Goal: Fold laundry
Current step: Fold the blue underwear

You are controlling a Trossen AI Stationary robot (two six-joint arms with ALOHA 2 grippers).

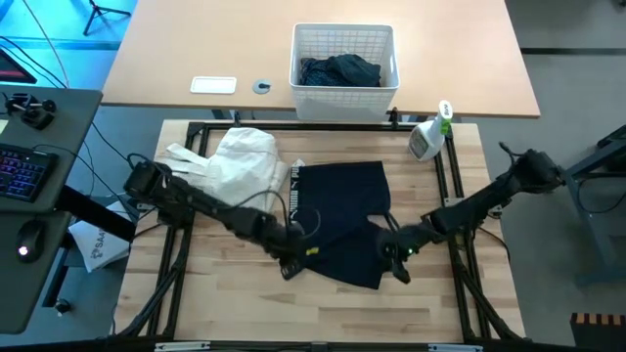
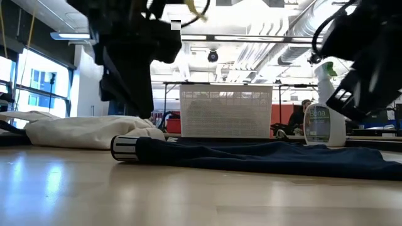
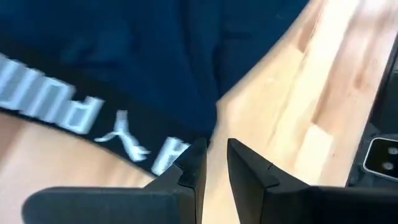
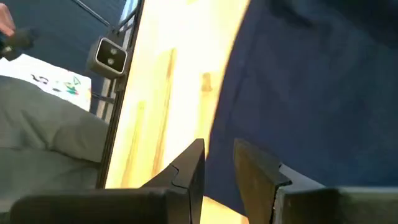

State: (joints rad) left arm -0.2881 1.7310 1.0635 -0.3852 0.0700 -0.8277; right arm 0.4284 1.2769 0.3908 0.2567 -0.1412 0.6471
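Pale wooden surface [image 1: 245, 293] fills the middle, with dark navy shorts [image 1: 342, 210] spread at its centre — a black waistband with white lettering along their nine o'clock edge. A cream garment [image 1: 240, 161] lies bunched at ten o'clock. At twelve o'clock a white basket [image 1: 344, 86] holds more dark laundry [image 1: 339, 70]; a spray bottle [image 1: 428, 137] stands at two o'clock. Left hand [image 1: 290, 262] sits by the shorts' seven o'clock corner, right hand [image 1: 396, 259] at their five o'clock edge — both nearly clenched, whether on cloth I cannot tell.
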